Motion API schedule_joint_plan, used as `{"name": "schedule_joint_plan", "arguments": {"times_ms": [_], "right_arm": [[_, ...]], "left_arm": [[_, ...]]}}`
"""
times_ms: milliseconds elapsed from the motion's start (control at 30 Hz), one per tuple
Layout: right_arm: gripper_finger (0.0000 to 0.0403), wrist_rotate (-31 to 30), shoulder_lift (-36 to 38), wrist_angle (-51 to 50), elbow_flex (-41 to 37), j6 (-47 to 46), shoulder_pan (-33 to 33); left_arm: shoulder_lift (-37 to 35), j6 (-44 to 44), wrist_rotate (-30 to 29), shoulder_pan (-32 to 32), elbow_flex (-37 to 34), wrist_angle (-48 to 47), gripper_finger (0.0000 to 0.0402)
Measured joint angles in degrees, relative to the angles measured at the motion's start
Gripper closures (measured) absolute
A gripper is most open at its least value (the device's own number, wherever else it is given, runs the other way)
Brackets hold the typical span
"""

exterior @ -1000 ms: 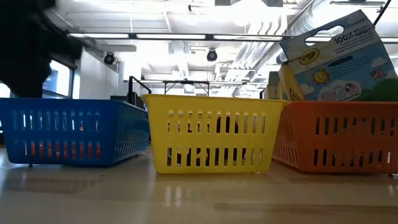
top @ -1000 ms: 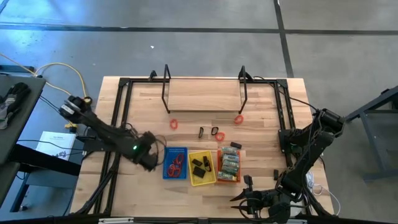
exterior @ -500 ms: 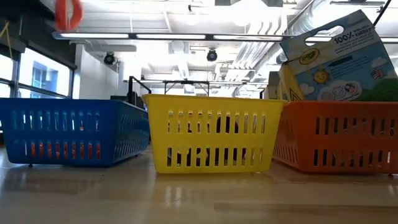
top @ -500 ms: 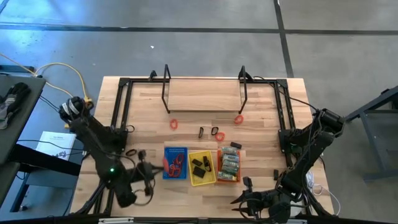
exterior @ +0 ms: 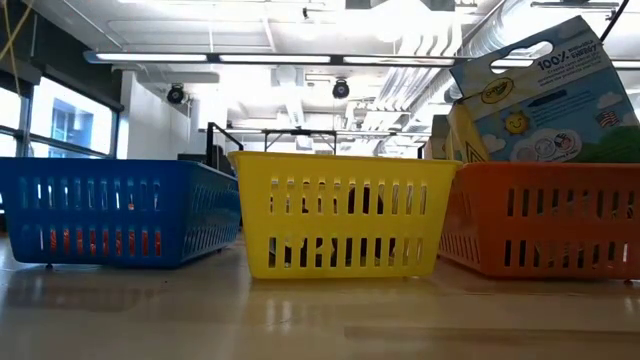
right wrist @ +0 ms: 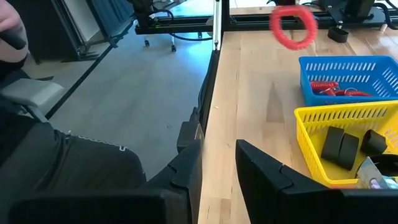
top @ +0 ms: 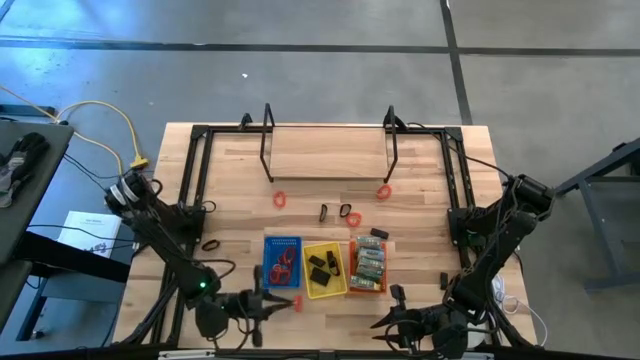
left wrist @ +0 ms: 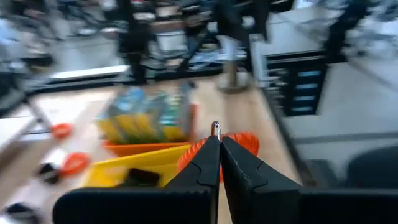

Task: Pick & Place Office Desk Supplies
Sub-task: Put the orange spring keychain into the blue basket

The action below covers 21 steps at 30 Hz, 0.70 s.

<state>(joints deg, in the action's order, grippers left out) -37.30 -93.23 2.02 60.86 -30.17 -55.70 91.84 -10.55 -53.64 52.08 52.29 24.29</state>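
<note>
We looked straight down overhead, level at table height, and forward from both wrists; all shared the yellow tray (top: 324,270).

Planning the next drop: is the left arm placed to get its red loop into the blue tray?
Probably yes: the left gripper, jaws shut on the red loop, hangs just beside the open-topped blue tray, with nothing between them.

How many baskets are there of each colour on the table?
blue basket: 1
yellow basket: 1
orange basket: 1
Total: 3 baskets
</note>
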Motion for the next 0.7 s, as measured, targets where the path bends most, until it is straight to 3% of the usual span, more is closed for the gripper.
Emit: {"name": "schedule_joint_plan", "arguments": {"times_ms": [167,400,500,700], "right_arm": [[0.0318,0.0,0.0,0.0,0.0,0.0,0.0],[0.0318,0.0,0.0,0.0,0.0,-0.1,-0.2],[0.0318,0.0,0.0,0.0,0.0,-0.2,-0.2],[0.0318,0.0,0.0,0.1,0.0,-0.2,-0.1]], "left_arm": [[0.8,-0.1,-12.7,-0.3,0.0,-0.4,0.04],[0.8,-0.6,-23.0,1.7,0.0,-2.1,0.04],[0.8,-5.9,-24.4,1.9,0.0,-7.7,0.04],[0.8,-27.5,-18.4,-2.6,0.0,-25.9,0.0399]]}}
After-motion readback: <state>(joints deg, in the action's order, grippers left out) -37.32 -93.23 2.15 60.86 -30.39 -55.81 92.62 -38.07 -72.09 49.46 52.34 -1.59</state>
